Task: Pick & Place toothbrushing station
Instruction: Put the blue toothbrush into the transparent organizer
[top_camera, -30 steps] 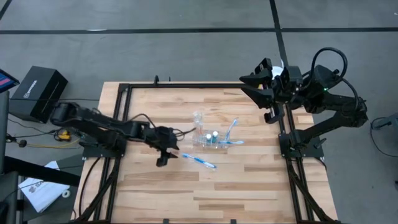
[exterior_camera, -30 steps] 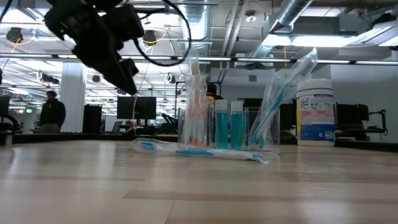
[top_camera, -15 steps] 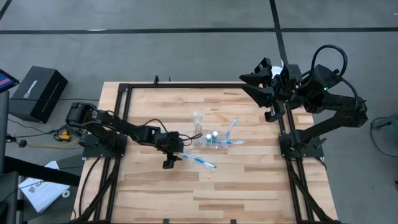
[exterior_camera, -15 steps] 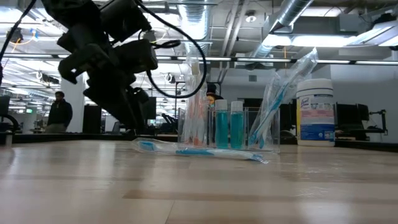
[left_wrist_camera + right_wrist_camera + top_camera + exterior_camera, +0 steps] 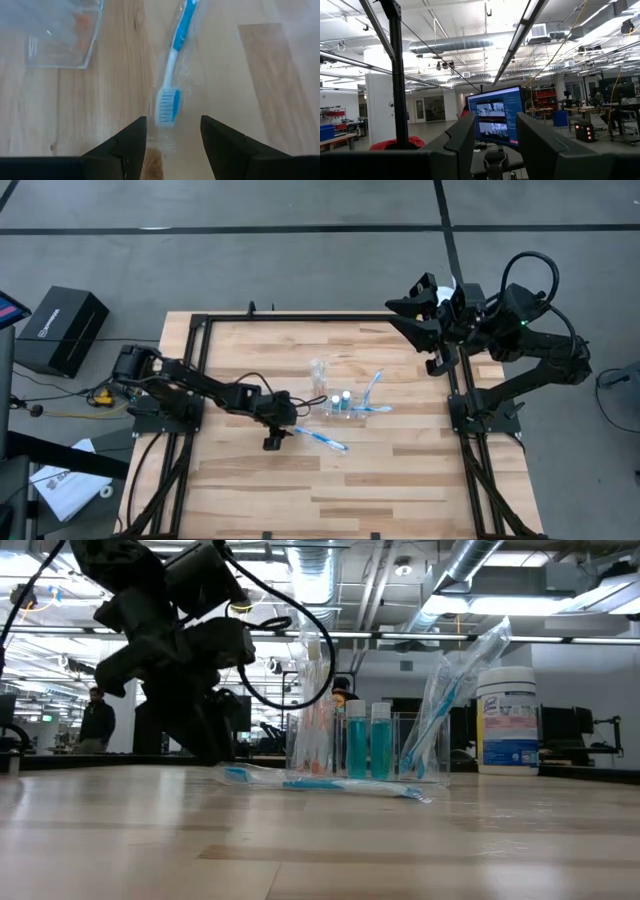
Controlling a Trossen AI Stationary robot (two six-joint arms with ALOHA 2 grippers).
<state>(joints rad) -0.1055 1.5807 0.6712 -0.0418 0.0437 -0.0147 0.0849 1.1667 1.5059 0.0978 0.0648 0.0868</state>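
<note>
The toothbrushing station (image 5: 337,403) is a clear plastic holder standing on the table's middle, with two teal bottles in it and wrapped orange toothbrushes standing in its left end. It also shows in the low view (image 5: 370,740) and the left wrist view (image 5: 60,35). A wrapped blue toothbrush (image 5: 320,439) lies flat on the table just near of it. My left gripper (image 5: 172,125) is open, low over the table, with its fingers on either side of the brush's head end (image 5: 167,106), apart from it. My right gripper (image 5: 396,318) is open and raised at the table's far right corner.
A wrapped toothbrush (image 5: 372,390) leans in the station's right end. A big white blue-labelled canister (image 5: 508,720) stands beyond the station. The table's black frame (image 5: 200,330) runs along the edges. Bare wood lies across the near half (image 5: 330,490).
My left gripper has gone down, left of the station, to the head end of the lying toothbrush. The toothbrush and the station have stayed where they were.
</note>
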